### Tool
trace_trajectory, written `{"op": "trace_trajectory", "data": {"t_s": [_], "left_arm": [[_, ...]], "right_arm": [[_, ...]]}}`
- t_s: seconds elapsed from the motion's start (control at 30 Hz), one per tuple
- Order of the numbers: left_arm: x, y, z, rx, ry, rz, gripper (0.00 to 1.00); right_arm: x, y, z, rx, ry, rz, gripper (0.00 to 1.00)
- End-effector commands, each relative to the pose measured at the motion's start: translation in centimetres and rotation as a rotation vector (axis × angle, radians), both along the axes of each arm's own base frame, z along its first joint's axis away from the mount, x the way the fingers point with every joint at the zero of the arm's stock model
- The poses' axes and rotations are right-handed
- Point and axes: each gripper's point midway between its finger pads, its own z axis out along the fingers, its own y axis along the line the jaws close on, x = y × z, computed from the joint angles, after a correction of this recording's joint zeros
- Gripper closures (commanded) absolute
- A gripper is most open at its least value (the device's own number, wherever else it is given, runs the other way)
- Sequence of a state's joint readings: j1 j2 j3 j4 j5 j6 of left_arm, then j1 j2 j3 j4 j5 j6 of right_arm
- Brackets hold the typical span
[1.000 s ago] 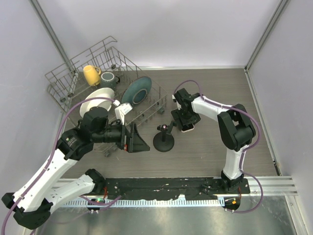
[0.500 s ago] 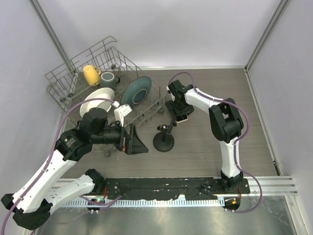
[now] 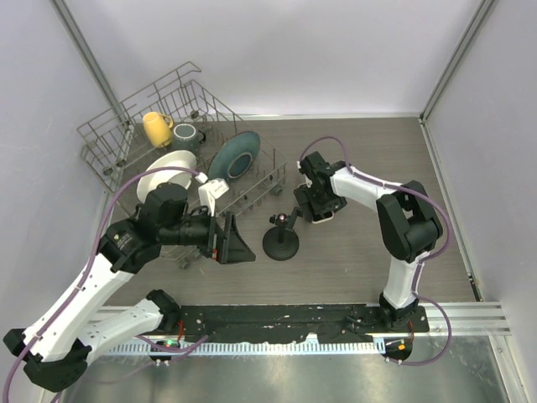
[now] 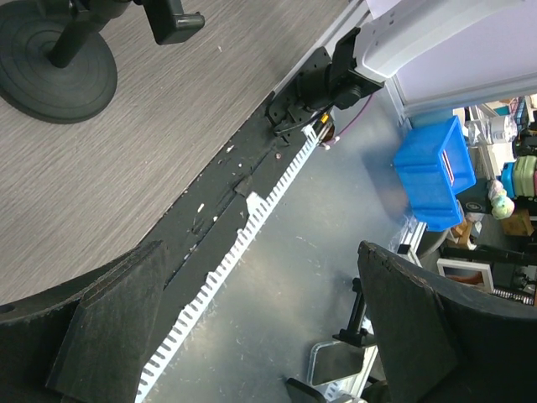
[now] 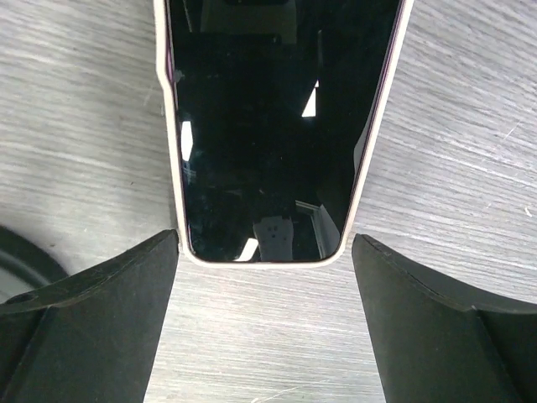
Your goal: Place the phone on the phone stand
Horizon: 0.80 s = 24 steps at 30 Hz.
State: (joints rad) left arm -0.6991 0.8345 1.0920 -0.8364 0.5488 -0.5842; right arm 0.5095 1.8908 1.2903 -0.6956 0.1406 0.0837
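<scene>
Flatly glossy phone (image 5: 273, 126) — woodgrain table (image 5: 75, 126)

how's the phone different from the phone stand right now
The flat black-screened phone with pale rim lies on the wood-grain table; the black disc-based phone stand rises upright on a thin post. The phone sits between the right gripper's open fingers; nothing touches the stand. Both are mostly black.

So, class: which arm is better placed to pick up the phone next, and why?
The right. Its hand hangs open directly over the phone, a finger on each side. The left hand is open too, but points away toward the table's near edge, with the phone stand between.
</scene>
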Motion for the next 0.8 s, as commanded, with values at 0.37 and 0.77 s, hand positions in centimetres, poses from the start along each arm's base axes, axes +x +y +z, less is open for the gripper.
{"op": "trace_trajectory", "data": {"t_s": [0.37, 0.77], "left_arm": [[-0.2, 0.1, 2.0, -0.051, -0.061, -0.003, 0.00], [-0.3, 0.7, 1.9, -0.040, -0.067, 0.016, 0.00]], "right_arm": [[8.3, 4.2, 6.5, 0.137, -0.277, 0.011, 0.09], [7.5, 2.9, 3.2, 0.072, -0.208, -0.014, 0.09]]}}
